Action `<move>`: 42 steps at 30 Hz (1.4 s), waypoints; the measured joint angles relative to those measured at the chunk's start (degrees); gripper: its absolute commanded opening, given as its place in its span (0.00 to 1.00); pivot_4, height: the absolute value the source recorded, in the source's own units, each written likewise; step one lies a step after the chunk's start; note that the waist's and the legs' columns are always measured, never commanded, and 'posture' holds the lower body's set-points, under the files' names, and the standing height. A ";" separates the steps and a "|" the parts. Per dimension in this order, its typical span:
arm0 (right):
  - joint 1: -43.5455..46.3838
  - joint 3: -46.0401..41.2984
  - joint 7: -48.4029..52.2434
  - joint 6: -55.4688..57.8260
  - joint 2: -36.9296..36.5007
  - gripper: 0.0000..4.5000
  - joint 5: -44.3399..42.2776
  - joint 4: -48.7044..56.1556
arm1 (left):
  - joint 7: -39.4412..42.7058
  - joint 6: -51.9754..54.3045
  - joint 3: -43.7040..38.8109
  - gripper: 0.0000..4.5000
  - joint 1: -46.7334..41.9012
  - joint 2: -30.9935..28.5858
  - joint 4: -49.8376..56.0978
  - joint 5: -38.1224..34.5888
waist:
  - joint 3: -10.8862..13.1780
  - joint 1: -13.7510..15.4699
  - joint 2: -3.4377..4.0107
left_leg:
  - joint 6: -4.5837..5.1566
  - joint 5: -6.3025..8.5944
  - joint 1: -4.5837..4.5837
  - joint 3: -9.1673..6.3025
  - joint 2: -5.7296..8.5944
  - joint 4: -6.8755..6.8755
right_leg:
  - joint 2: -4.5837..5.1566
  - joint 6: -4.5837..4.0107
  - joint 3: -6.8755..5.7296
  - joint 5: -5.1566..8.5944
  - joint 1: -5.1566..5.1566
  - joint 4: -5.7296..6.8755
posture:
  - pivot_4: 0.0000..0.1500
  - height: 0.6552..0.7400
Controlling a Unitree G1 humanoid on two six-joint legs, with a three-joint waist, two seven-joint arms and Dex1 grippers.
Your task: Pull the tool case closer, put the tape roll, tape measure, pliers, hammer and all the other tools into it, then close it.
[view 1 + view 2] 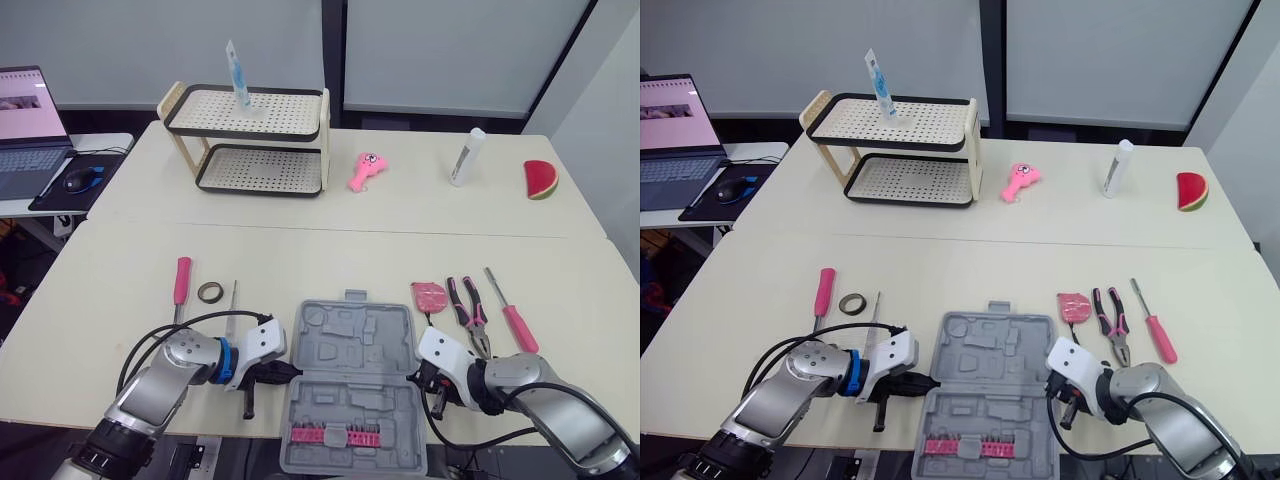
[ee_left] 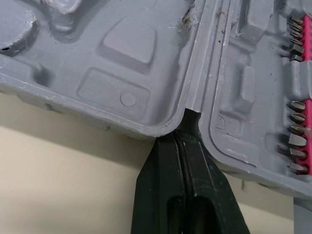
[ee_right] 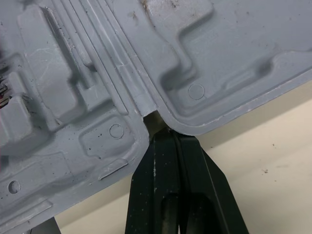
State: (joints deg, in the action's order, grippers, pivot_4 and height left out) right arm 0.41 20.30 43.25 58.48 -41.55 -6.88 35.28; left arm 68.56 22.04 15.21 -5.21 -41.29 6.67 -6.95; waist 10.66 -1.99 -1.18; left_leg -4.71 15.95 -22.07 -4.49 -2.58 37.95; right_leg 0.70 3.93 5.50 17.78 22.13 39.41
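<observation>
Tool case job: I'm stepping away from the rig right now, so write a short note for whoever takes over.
Both shut: left gripper with its fingertips at the hinge notch on the left side of the tool case, right gripper at the notch on its right side.
The case lies open at the near edge of the table, with no loose tools inside.
Left of it: pink hammer, tape roll, slim metal tool.
Right of it: tape measure, pliers, screwdriver.
Left to do: load every tool, close the case.
</observation>
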 measured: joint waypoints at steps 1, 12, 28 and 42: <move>0.00 0.01 -0.08 0.03 -0.05 0.00 -0.15 0.01 | 0.00 0.00 0.01 0.00 0.00 -0.01 0.00 0.00 | 0.00 0.00 0.00 | 0.00 0.00 0.00 0.00 0.00 0.00 | 0.00 0.00 0.00 0.00 0.00 0.00 | 1.00 0.94; 0.07 0.01 -1.14 0.40 -0.34 0.00 -1.38 0.02 | -0.07 -0.04 0.05 0.00 0.00 -0.02 0.00 0.01 | 0.00 0.00 -0.01 | 0.00 0.00 0.00 0.00 0.00 0.00 | 0.00 0.00 0.00 0.00 0.00 0.00 | 1.00 0.94; -6.05 -9.67 -0.90 -2.98 -5.79 0.00 -5.12 0.38 | -0.43 -0.29 -2.67 0.00 1.74 -2.49 -0.07 -2.37 | -0.01 0.06 -0.01 | 0.00 0.00 0.01 0.01 -0.02 0.01 | 0.00 0.00 0.00 0.00 -0.01 0.02 | 1.00 0.94; -26.96 -49.19 8.54 -27.87 -7.25 0.13 -9.42 -0.60 | -0.74 -2.59 -38.29 0.33 12.68 -11.59 -9.64 -15.06 | -0.07 0.05 -0.06 | 0.00 0.01 0.32 0.10 -0.05 -0.01 | 0.00 -0.07 0.03 0.05 -0.28 0.02 | 1.00 0.94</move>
State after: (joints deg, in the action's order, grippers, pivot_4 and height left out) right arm -26.55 -28.88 51.79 30.62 -48.80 -16.30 34.68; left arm 67.82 19.45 -23.09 7.47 -52.88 -2.97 -22.01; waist 10.59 -1.93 -1.23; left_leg -4.70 15.96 -21.75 -4.39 -2.63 37.94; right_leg 0.70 3.87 5.53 17.83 21.85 39.42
